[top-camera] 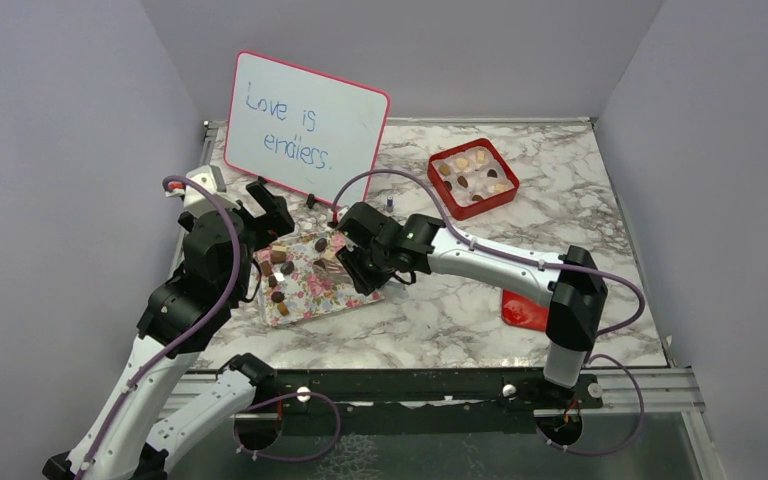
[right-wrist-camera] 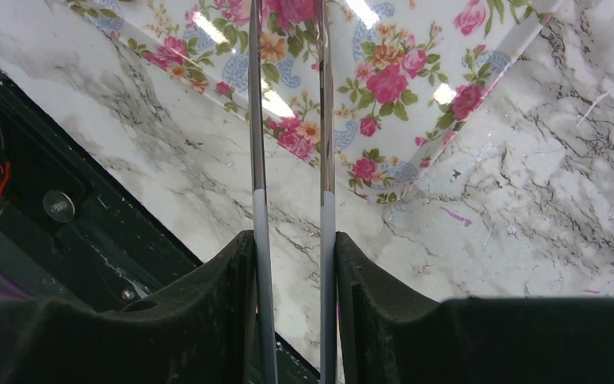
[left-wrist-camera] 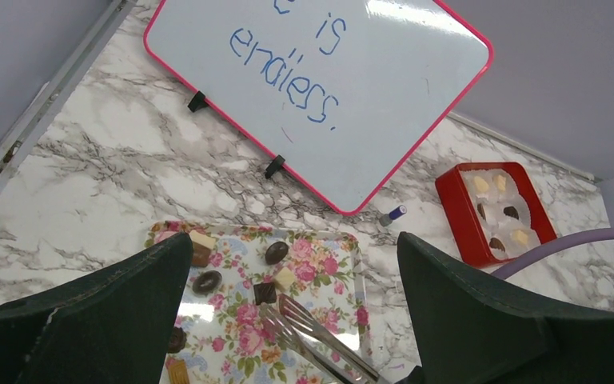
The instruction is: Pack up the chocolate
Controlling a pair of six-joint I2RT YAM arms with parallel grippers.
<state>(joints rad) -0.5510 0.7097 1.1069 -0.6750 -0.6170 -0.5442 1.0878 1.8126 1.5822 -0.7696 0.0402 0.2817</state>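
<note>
Right end effector (right-wrist-camera: pixel 292 240) is clamped on tongs (right-wrist-camera: pixel 256 120), left end effector (left-wrist-camera: pixel 294 248) held open — chocolate (left-wrist-camera: pixel 277 252), judged light and fragile, is best pinched sidewise.

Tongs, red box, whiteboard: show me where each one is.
Tongs (right-wrist-camera: pixel 325 120): right wrist view, on the right-hand metal arm.
Red box (left-wrist-camera: pixel 454 212): left wrist view, on its left wall.
Whiteboard (top-camera: pixel 305 125): top view, middle of its white face.

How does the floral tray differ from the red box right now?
The tray is rectangular with a floral print; the box is square and red, lined white. On the tray the chocolates lie loose; in the box they sit in separate pockets. The tray lies nearer, on the left; the box farther back, on the right. Both hold chocolates.
</note>
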